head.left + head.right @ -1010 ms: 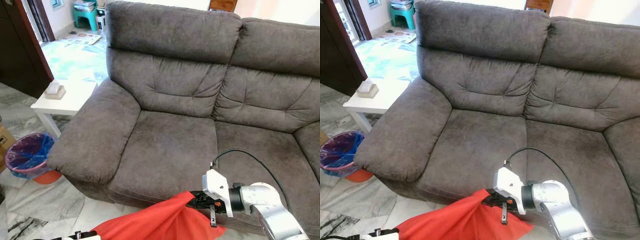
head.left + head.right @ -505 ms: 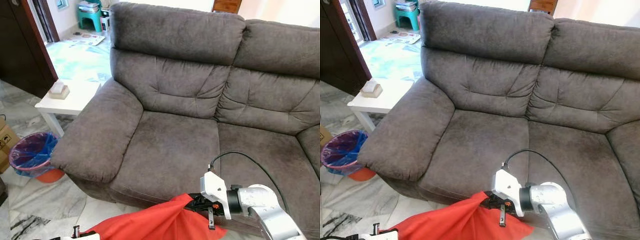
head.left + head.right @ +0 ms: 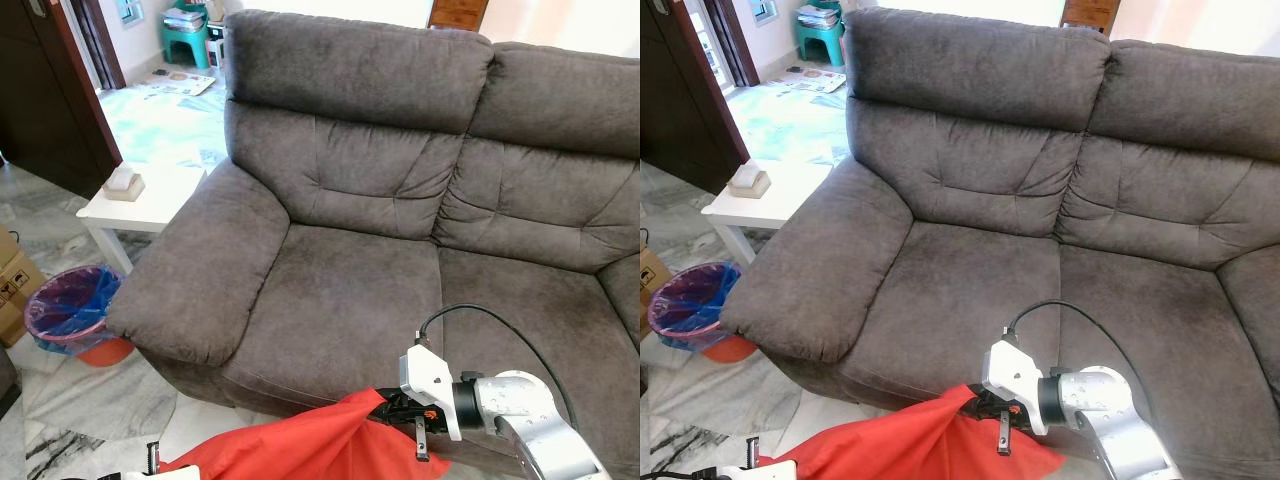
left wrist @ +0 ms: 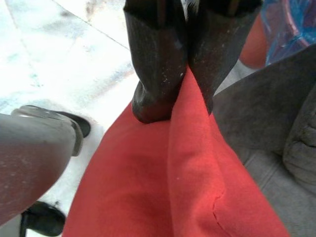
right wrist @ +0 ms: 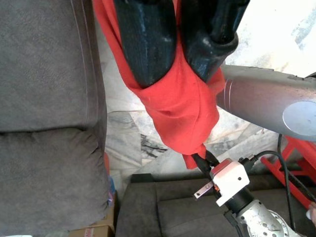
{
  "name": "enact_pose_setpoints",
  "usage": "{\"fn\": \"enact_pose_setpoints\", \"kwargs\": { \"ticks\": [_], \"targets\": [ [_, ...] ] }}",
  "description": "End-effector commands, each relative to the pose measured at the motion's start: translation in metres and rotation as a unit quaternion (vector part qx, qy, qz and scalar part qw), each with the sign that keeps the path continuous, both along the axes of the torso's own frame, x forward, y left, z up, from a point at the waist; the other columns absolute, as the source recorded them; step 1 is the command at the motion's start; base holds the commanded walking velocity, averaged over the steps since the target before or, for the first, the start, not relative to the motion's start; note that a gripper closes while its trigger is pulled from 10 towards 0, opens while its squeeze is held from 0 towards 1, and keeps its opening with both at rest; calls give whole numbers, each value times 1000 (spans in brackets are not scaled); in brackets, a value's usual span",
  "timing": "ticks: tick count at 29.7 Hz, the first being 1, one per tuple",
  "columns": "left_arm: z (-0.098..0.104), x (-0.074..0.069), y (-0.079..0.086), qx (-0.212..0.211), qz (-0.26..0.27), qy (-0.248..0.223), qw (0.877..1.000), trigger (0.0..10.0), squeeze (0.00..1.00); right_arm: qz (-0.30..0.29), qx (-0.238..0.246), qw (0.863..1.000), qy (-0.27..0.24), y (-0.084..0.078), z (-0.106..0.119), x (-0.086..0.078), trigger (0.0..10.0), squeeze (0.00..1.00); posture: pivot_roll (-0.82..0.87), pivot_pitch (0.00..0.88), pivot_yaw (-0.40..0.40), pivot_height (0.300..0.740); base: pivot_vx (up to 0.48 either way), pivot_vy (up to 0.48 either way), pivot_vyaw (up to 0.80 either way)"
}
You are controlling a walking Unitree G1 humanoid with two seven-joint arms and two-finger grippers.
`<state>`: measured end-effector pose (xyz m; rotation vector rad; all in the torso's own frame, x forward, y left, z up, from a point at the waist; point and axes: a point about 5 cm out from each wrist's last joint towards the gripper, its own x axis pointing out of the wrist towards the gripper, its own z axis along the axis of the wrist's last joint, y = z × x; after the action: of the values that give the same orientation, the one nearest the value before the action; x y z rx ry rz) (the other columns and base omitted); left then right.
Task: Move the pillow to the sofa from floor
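- eye views: the red pillow [image 3: 300, 450] hangs low, in front of the sofa [image 3: 340, 300] seat edge. the right gripper [image 3: 400, 407] pinches one corner.
- left wrist view: the left gripper [image 4: 183, 81] is squeezed tight on red cloth.
- right wrist view: fingers [image 5: 148, 44] clamp a bunched fold. it looks soft, light and floppy, so corners seem good to hold.
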<state>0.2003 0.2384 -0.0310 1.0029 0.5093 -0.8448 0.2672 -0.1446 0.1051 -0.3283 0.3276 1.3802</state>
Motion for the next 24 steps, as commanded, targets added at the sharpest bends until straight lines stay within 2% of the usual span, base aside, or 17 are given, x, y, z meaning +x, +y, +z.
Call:
{"fn": "enact_pose_setpoints", "kwargs": {
  "ticks": [1,10,11,13,15,16,17,18,19,20,21,24],
  "targets": [
    [1,0,-2,-9,3,-5,1000,0,0,9,33,999,-33,6,15,3,10000,0,137,88,-36,740,0,0,0],
    [20,22,-9,-85,51,-54,994,0,0,-9,47,999,-12,8,6,3,10000,0,141,96,-40,740,0,0,0],
    [28,31,-12,-108,68,-77,989,0,0,-16,43,999,-6,7,1,1,10000,0,140,98,-39,740,0,0,0],
    [37,40,-13,-127,90,-106,982,0,0,-30,29,999,-8,4,-4,2,10000,0,140,99,-39,740,0,0,0],
    [55,58,-13,-162,139,-165,963,0,0,-70,7,997,-18,-2,-13,7,10000,0,139,102,-40,740,0,0,0],
    [64,67,-11,-176,172,-197,949,0,0,-91,2,996,-23,-3,-15,10,10000,0,139,103,-40,740,0,0,0],
    [82,81,-9,-222,235,-243,915,0,0,-140,-10,989,-40,-6,-20,18,10000,0,138,103,-42,740,0,0,0],
    [87,84,-9,-238,251,-254,903,0,0,-156,-14,987,-44,-7,-21,20,10000,0,138,103,-41,740,0,0,0],
    [95,89,-10,-272,281,-264,881,8706,0,-196,-19,979,-52,-10,-24,26,10000,0,139,105,-42,740,0,0,0],
    [100,92,-10,-294,300,-270,866,8706,0,-223,-23,973,-56,-12,-26,29,10000,0,139,105,-42,740,0,0,0],
    [112,97,-12,-331,323,-287,839,10000,0,-283,-15,957,-59,-14,-30,35,10000,0,141,106,-44,740,0,0,0],
    [122,101,-15,-362,343,-300,813,10000,0,-345,12,937,-47,-16,-33,37,10000,0,145,111,-42,740,0,0,0]
  ]
}}
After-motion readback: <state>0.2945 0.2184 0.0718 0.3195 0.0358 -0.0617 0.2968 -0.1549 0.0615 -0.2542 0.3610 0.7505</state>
